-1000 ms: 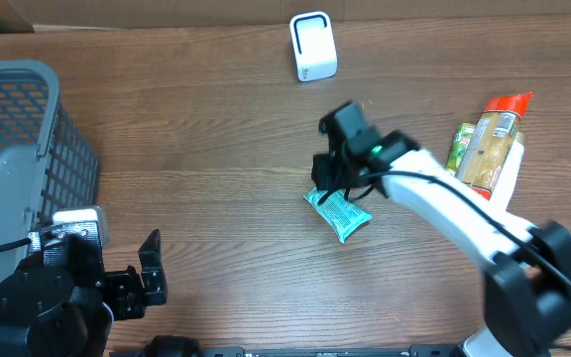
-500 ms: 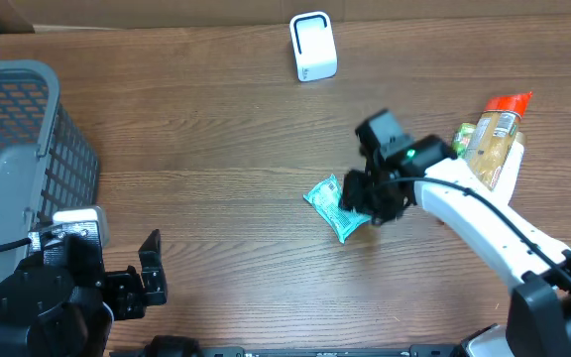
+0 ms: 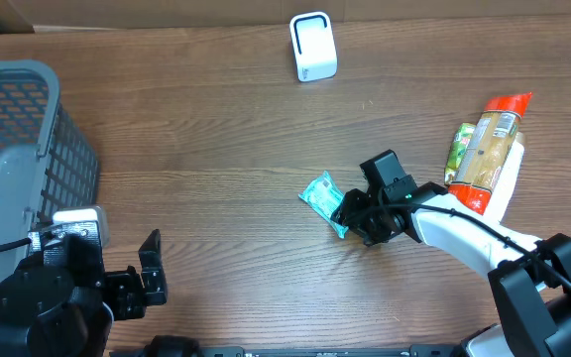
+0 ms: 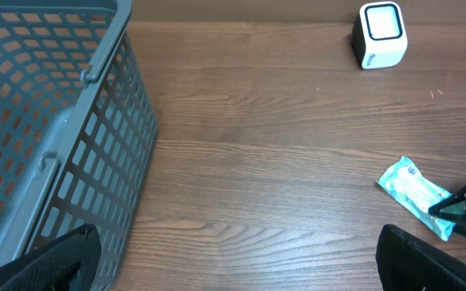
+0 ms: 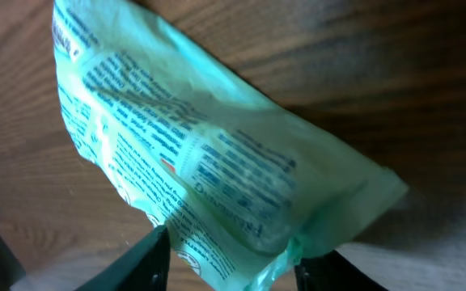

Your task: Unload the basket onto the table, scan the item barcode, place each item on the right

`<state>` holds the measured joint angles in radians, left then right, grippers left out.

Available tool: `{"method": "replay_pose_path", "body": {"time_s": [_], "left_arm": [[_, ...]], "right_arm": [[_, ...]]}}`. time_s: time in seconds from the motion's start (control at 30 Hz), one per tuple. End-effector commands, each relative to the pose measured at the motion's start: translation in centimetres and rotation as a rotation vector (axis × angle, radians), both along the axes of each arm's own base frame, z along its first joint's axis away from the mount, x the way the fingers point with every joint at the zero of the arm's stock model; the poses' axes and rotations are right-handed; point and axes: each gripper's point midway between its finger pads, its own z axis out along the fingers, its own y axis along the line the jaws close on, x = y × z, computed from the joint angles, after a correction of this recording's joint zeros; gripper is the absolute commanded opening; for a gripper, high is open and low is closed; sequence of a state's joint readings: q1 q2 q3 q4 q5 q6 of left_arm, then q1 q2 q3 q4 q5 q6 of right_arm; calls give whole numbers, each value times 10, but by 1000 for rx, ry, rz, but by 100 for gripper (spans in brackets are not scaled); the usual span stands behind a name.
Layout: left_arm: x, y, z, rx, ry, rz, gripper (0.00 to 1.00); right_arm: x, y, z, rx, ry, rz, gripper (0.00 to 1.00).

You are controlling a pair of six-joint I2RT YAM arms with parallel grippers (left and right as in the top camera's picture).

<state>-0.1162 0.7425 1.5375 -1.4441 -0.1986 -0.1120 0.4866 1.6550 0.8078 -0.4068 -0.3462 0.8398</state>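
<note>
Plainly the right arm is the one placed for this. The right gripper (image 3: 353, 214) sits low over the desk (image 3: 196, 129), just right of centre in the overhead frame, at the lower-right end of the green packet (image 3: 320, 194). The packet lies on the wood with its long axis running from upper left to lower right, so the jaws meet it end-on from the lower right.

In the right wrist view the packet fills most of the frame, printed side toward the camera. Its crimped lower end reaches down between the two fingertips (image 5: 148, 260). The jaws stand partly open around that end; whether they pinch the film or only bracket it cannot be told. No barcode can be picked out in the blurred print.

The white scanner (image 3: 312, 46) stands at the upper middle of the overhead frame, well apart from the packet, up and slightly left. By that layout, the packet would likely need lifting and carrying toward the upper edge, with its code turned to the scanner.

The left gripper (image 3: 149, 281), at the lower left beside the grey basket (image 3: 8, 119), has its jaws spread wide and empty, and is much farther from the packet.
</note>
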Motion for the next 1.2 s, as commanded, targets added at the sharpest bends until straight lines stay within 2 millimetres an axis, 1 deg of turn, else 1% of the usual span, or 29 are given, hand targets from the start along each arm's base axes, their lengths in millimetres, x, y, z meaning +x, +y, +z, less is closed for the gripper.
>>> {"method": "replay_pose_path", "body": {"time_s": [0.0,0.1,0.23,0.33,0.43,0.5,0.6,0.63,0.77,0.8,0.83,0.87,0.9,0.97,1.03,1.1,1.17], "left_arm": [[2,-1,-2,-10,8,3,100],[2,-1,-2,-10,7,2,100],[2,-1,-2,-10,7,3,100],[2,-1,-2,-10,8,3,100],[2,-1,-2,-10,8,3,99],[2,-1,-2,-10,7,3,100],[2,-1,-2,-10,7,3,100],[2,-1,-2,-10,7,3,100],[2,-1,-2,-10,7,3,100],[2,-1,-2,-10,8,3,100],[2,-1,-2,-10,7,2,100],[2,-1,-2,-10,7,2,100],[2,-1,-2,-10,8,3,100],[2,-1,-2,-10,7,3,99],[2,-1,-2,-10,7,3,100],[2,-1,-2,-10,7,2,99],[2,-1,-2,-10,7,3,100]], "right_arm": [[12,-2,2,-15,-79,17,45],[29,0,9,1,-194,102,45],[49,-5,18,6,-317,174,45],[56,-9,21,13,-347,176,46],[54,-5,22,37,-340,181,46],[50,-1,19,58,-305,165,46],[45,2,6,75,-229,121,47],[43,6,-2,97,-199,115,47],[44,14,-17,148,-139,68,46],[46,15,-20,154,-132,51,45],[48,17,-22,158,-133,45,39],[49,18,-23,162,-132,38,24],[50,18,-25,164,-126,29,19],[50,18,-26,165,-126,27,4],[50,21,-23,182,-130,38,4],[51,28,-16,229,-159,85,4],[53,40,3,321,-230,179,4]]}}
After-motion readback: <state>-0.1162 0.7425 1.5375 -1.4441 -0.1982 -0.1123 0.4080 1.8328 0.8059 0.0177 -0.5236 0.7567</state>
